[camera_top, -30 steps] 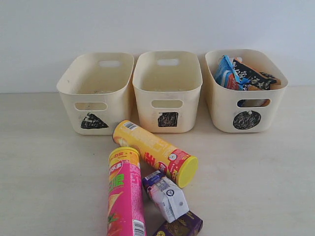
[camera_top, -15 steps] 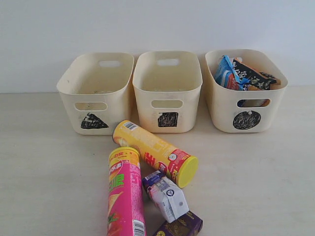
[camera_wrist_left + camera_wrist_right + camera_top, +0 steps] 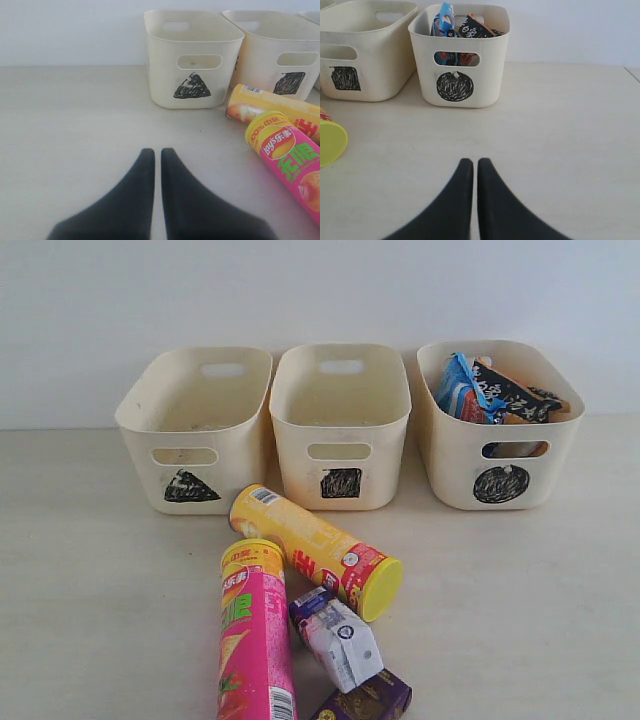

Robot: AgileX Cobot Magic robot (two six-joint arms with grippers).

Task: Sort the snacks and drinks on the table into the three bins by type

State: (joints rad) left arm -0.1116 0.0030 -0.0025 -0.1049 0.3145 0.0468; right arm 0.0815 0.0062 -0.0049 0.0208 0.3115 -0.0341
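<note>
The pink tube [image 3: 255,640], lying just beside the yellow tube [image 3: 310,540], runs out past the bottom edge of the exterior view, so its far end is cut off. The dark purple carton [image 3: 365,700], nearer me than the yellow tube, is cut by that same edge and partly covered by the white-and-purple carton [image 3: 340,640]. Beyond the yellow tube, the circle bin [image 3: 455,465] hides the lower parts of the blue bag [image 3: 462,390] and the second bag [image 3: 510,390]; their print is too small to read.

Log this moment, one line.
circle bin: foil bags in | triangle bin, square bin: no items seen | yellow tube, pink tube, white carton, purple carton: on table | left gripper, right gripper: shut, empty
</note>
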